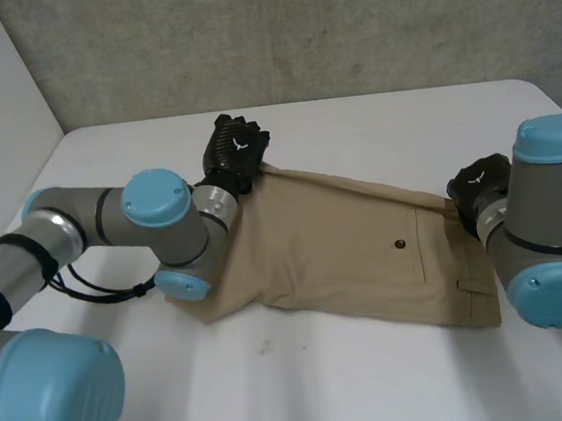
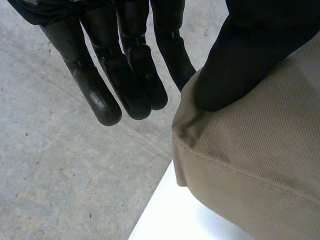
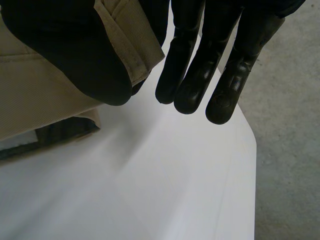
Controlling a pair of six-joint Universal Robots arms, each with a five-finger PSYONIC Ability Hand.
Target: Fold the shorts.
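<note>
Slippage is the main danger here. The left hand (image 1: 236, 151) holds a far corner of the shorts (image 1: 355, 248) at the leg end. Its thumb (image 2: 240, 60) presses on top of the cloth and one finger goes under it, while the other fingers (image 2: 131, 85) hang straight and free. The right hand (image 1: 479, 184) pinches the waistband corner between its thumb (image 3: 75, 55) and a finger behind the cloth, and its remaining fingers (image 3: 197, 85) are also straight. Both grips take only a small piece of cloth. I judge that a quick pull, or hands moving at different speeds, can draw a corner out and make the fold crooked.

The shorts lie stretched across the white table (image 1: 379, 381) between the two hands, with a small dark button (image 1: 399, 244) facing up. The left arm (image 1: 161, 218) lies over the leg end of the shorts, so it can drag or crease the cloth when that corner is carried over. Both hands are not far from table edges, so a dropped corner could hang off.
</note>
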